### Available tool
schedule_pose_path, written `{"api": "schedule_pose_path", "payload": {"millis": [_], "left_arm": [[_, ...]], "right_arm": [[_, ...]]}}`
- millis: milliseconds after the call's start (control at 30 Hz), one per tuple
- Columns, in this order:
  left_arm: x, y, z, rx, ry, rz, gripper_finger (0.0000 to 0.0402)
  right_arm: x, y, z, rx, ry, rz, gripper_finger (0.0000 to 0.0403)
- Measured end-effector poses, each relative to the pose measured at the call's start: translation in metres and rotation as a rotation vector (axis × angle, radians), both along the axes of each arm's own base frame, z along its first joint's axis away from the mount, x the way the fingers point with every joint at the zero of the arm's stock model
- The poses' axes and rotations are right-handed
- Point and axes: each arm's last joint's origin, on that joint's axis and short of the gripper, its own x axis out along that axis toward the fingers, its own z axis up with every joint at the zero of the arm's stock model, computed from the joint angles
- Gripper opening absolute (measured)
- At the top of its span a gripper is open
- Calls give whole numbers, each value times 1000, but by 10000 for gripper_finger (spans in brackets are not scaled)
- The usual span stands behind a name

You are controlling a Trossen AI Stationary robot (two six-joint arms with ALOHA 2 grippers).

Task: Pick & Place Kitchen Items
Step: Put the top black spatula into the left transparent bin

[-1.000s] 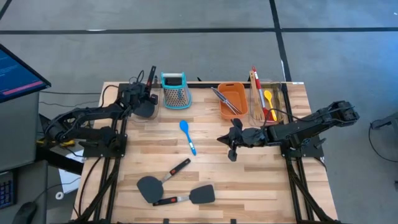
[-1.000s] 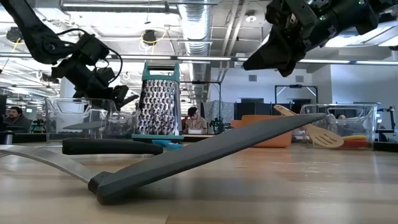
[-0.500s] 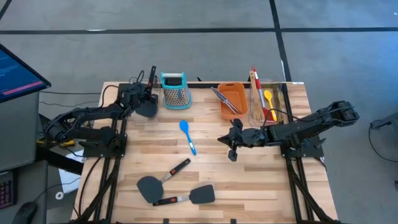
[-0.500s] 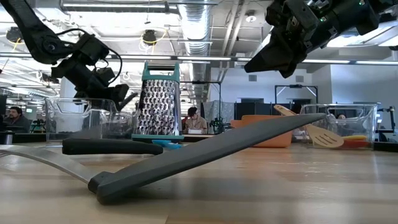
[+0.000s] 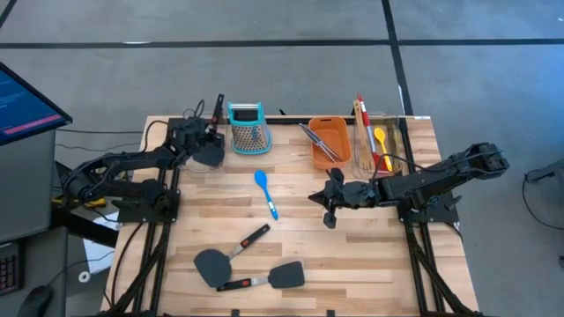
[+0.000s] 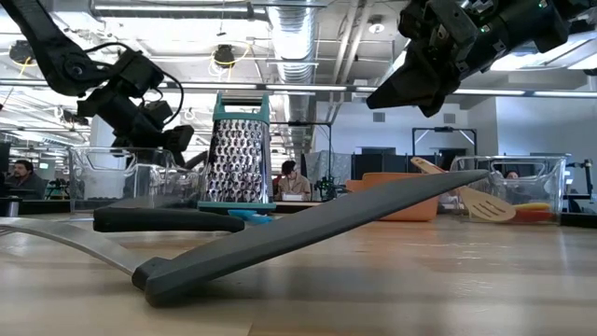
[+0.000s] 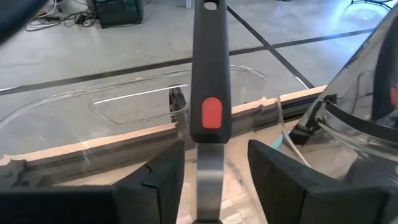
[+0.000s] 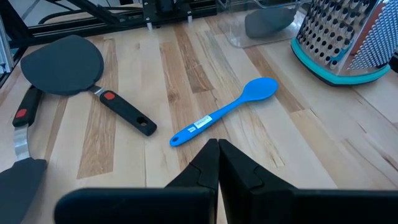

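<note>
the left gripper (image 7: 208,177) just spread apart and let the black spatula (image 7: 208,81) go in the clear bin (image 5: 201,151); that one's done.

Pale wood table (image 5: 370,255), matt black spatulas (image 5: 211,264), glossy blue plastic spoon (image 8: 227,111), perforated shiny metal grater (image 6: 234,159), clear plastic bin (image 7: 155,99).

No readable text anywhere. Blue spoon (image 8: 226,112) handle carries a small white sticker (image 8: 200,124), print too small to read. Monitor (image 5: 22,104) at the left edge of the high view shows lines on a blue screen, illegible.
</note>
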Motion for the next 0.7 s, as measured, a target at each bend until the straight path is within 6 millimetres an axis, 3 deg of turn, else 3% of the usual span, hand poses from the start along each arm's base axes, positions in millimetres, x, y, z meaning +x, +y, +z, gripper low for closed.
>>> {"api": "schedule_pose_path", "payload": {"millis": [433,700], "left_arm": [[11,-6,4,35,-31,-60,175],[16,-15,29,168,-131,-145,178]], "right_arm": [[0,0,0,0,2,1,0],[0,0,0,0,3,1,0]]}}
